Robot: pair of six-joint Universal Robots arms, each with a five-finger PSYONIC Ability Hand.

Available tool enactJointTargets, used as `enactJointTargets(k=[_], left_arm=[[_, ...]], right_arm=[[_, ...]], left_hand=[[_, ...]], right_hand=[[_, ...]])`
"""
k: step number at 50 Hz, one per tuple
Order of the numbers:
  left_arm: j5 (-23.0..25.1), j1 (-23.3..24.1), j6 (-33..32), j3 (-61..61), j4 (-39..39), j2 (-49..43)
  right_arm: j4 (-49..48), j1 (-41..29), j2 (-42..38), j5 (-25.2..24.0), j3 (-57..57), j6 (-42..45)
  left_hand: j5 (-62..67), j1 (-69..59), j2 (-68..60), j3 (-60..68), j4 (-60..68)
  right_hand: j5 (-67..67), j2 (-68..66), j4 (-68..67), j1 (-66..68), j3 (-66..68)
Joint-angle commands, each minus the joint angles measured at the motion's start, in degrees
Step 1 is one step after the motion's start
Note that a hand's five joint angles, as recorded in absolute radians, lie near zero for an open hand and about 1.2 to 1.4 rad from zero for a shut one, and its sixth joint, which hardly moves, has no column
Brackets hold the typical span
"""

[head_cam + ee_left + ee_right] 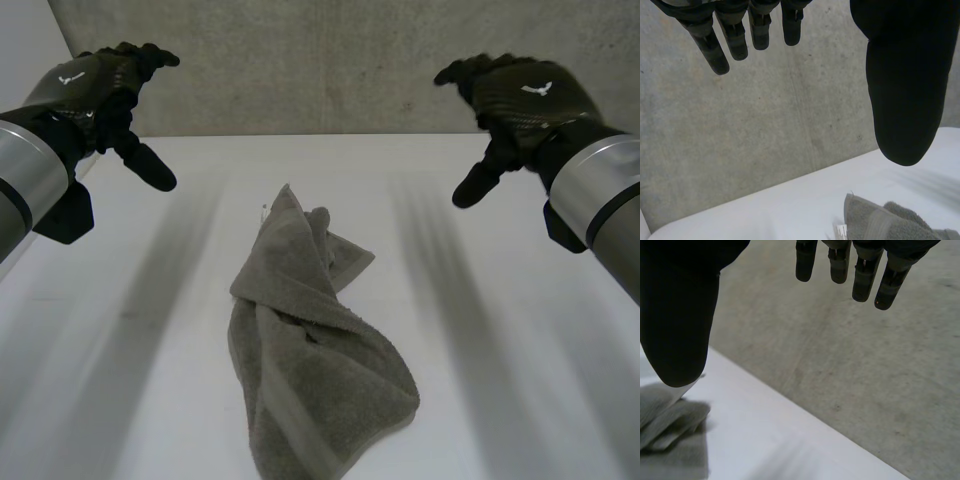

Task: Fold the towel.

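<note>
A: Where's the towel [310, 360] sitting rn?
B: Grey one, lying crumpled approx mid table [500, 350], between the two arms. Its far corner is poking toward the concrete wall [330, 60], and the bulkier end is spreading toward the robot.
A: Edges?
B: The long edges are folding over each other in loose ridges. A woven band is running along the near left side. A small white tag [840, 231] is sticking out at the far corner, per the left wrist view.
A: Room to move?
B: Plenty. Bare white table is stretching out on both sides of the towel & behind it, up to the far table edge where it's meeting the wall.
A: Hands?
B: Left hand [100, 90] is hovering above the far left of the table, well apart from the towel. Its fingers [735, 35] are hanging straight and the thumb [905, 90] is spreading away from them, relaxed, gripping nothing. Right hand [525, 100] is mirroring it on the far right: fingers [862, 275] straight, thumb [677, 325] wide, nothing in it either. A towel corner is showing just beyond that thumb.
A: Count?
B: 1 towel, 1 tag, 2 hands, 1 table.
</note>
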State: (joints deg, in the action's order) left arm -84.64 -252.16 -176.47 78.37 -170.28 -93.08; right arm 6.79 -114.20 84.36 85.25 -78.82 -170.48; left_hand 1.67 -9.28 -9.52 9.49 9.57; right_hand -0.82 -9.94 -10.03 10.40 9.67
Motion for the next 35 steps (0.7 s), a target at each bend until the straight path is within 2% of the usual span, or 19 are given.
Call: enactJointTargets(k=[1,6,8,10,11,13,16,18,19,21,27,29,35], left_arm=[[0.2,0.4,0.0,-0.1,-0.1,-5.4],[3.4,0.7,-0.2,-0.7,-0.3,-11.2],[5.4,0.6,-0.6,-1.3,-1.0,-13.5],[9.5,0.8,-3.2,-3.0,-3.3,-18.1],[9.5,0.8,-3.2,-3.1,-3.3,-18.1],[13.5,0.8,-7.4,-5.2,-5.3,-22.7],[15.5,0.9,-9.8,-6.3,-6.0,-24.8],[19.1,1.1,-14.8,-8.1,-6.7,-29.1],[19.2,1.1,-14.8,-8.1,-6.7,-29.1],[21.7,1.3,-19.4,-10.2,-6.7,-32.9],[22.6,2.4,-24.4,-12.4,-6.6,-37.5],[22.3,2.5,-26.4,-13.2,-6.5,-39.3],[22.2,2.6,-27.4,-13.5,-6.6,-40.6]], right_arm=[[3.1,-0.3,-4.4,-3.4,0.0,10.7],[8.2,-0.2,-7.5,-3.0,1.0,10.6],[8.2,-0.2,-8.5,-3.0,0.7,7.3],[8.1,-0.2,-10.8,-3.5,-0.3,-0.2],[8.1,-0.2,-10.8,-3.5,-0.3,-0.2],[7.5,-0.2,-13.2,-3.8,-1.4,-6.8],[5.2,-0.4,-15.7,-4.2,-2.8,-11.1],[3.9,-0.9,-17.0,-4.3,-3.5,-12.2],[3.8,-0.9,-17.0,-4.3,-3.5,-12.2],[1.7,-2.2,-19.9,-4.2,-4.5,-13.0],[0.8,-4.7,-24.6,-4.2,-4.8,-14.4],[0.1,-6.6,-27.1,-4.2,-4.2,-17.2],[-2.4,-9.6,-30.1,-3.8,-3.0,-19.4]], left_hand=[[-1.3,-1.1,-0.9,0.9,0.8],[0.1,-2.4,-2.2,2.2,2.2],[0.9,-3.3,-3.1,3.1,3.0],[2.1,-4.5,-4.2,4.2,4.2],[2.1,-4.5,-4.2,4.3,4.2],[2.1,-4.5,-4.2,4.3,4.2],[2.2,-4.6,-4.4,4.4,4.3],[3.4,-5.8,-5.6,5.6,5.5],[3.4,-5.8,-5.6,5.6,5.5],[4.1,-6.5,-6.2,6.3,6.2],[7.1,-9.5,-9.3,9.3,9.2],[11.3,-13.7,-13.5,13.5,13.4],[13.0,-15.4,-15.2,15.2,15.1]], right_hand=[[0.8,-0.1,0.0,-0.4,0.3],[0.8,-0.1,0.0,-0.4,0.3],[0.8,-0.1,0.0,-0.4,0.3],[0.8,-0.1,0.0,-0.4,0.3],[0.8,-0.1,0.0,-0.4,0.3],[0.8,-0.1,0.0,-0.4,0.3],[0.8,-0.1,0.0,-0.4,0.3],[0.8,-0.1,0.0,-0.4,0.3],[0.8,-0.1,0.0,-0.4,0.3],[0.8,-0.1,0.0,-0.4,0.3],[0.8,-0.1,0.0,-0.4,0.3],[0.8,-0.1,0.0,-0.4,0.3],[-0.1,-1.0,-0.9,0.5,1.2]])
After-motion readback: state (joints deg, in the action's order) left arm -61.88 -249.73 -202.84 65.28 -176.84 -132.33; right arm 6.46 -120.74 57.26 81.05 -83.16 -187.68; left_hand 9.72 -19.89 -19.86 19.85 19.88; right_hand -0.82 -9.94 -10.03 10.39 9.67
